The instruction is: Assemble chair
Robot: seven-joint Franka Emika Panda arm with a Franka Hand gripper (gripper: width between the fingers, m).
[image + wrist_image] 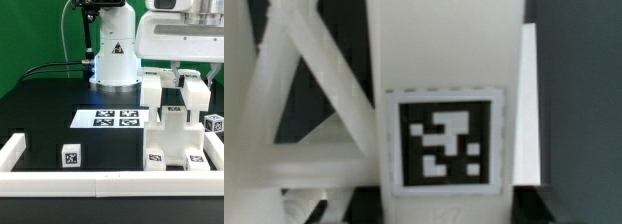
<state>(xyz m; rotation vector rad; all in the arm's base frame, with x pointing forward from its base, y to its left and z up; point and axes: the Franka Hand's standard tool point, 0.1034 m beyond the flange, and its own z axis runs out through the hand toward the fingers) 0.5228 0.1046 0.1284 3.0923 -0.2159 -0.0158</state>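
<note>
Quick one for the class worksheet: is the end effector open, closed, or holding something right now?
End effector: holding something; its jaws are closed on a white chair part.

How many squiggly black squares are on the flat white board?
4 tags on the marker board: two in the back row, two in the front row. None seem hidden.

Gripper (188,76) sits right over the partly built white chair (172,125) at the exterior view's right, marker board (115,118) beside it, loose tagged block (70,156) near the border rail (60,182).
</note>
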